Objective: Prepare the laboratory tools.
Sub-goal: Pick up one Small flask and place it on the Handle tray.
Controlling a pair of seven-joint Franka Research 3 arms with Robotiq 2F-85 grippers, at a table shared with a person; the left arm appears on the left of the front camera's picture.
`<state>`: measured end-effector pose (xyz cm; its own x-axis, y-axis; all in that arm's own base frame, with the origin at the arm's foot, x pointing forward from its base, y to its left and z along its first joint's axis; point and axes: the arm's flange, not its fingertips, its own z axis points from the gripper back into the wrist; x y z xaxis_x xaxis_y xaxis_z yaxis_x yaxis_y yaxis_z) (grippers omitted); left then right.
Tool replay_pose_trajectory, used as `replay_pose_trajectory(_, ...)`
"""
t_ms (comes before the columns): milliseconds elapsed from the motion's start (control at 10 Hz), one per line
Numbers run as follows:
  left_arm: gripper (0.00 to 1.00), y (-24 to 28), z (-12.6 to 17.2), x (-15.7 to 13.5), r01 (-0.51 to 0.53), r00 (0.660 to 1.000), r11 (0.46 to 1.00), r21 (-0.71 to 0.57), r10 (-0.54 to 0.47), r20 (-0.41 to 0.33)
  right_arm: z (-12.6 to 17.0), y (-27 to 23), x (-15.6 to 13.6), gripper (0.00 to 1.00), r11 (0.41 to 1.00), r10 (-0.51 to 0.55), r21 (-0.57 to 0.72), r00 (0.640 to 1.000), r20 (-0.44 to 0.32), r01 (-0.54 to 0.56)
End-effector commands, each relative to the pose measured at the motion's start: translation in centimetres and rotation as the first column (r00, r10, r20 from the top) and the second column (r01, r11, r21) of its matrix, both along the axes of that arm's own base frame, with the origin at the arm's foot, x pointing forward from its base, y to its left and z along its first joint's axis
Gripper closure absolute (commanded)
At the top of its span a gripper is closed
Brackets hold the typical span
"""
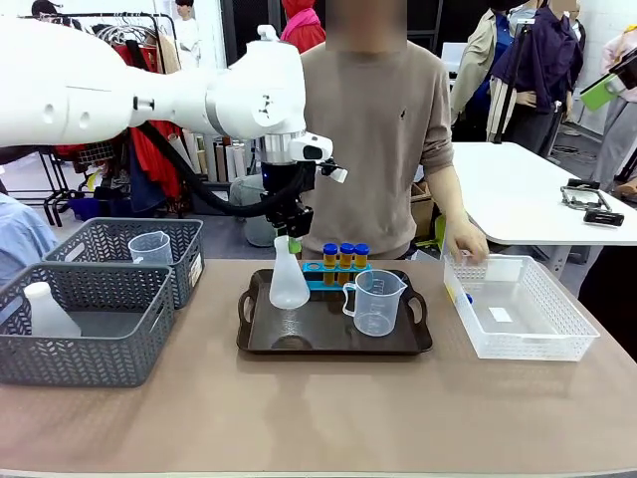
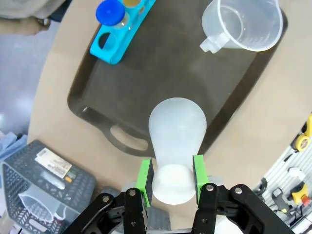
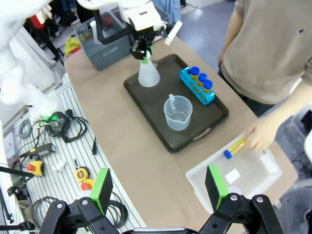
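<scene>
Front view, items on the desk: dark tray (image 1: pixel 261 344) at the middle. Conical flask (image 1: pixel 289 281) hung just above the tray's left end, its neck pinched by the left gripper (image 2: pixel 171 176) from above, likely to steady it upright while setting it down. Measuring jug (image 1: pixel 376 302) sat right of centre, handle toward the flask. Blue rack (image 1: pixel 320 275) at the tray's far edge held three blue-capped tubes (image 1: pixel 345 256). A person's hand (image 3: pixel 261 135) held a fourth tube (image 3: pixel 235 147) over the white mesh basket (image 1: pixel 557 344) at the desk's right end. Right gripper (image 3: pixel 158 187) hung wide, empty, high up on the right.
</scene>
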<state>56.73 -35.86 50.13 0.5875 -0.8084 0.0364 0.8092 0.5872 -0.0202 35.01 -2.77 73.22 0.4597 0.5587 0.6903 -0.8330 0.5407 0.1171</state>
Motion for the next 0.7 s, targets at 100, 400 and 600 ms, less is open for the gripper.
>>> replay_pose_trajectory(100,1.0,0.2,-1.9,0.2,0.034,0.999,0.999,0.026,-0.035,0.028,0.3,0.2,0.0,0.0,0.999,0.004,0.035,1.0,-0.001,-0.004)
replay_pose_trajectory(400,1.0,-0.6,-4.2,0.7,0.076,0.997,0.997,0.031,-0.077,0.007,0.3,0.2,0.0,0.0,0.999,0.004,0.035,1.0,-0.001,-0.004)
replay_pose_trajectory(600,1.0,-1.2,-5.8,0.5,0.092,0.996,0.995,0.026,-0.091,-0.018,0.3,0.2,0.0,0.0,0.999,0.004,0.035,1.0,-0.001,-0.004)
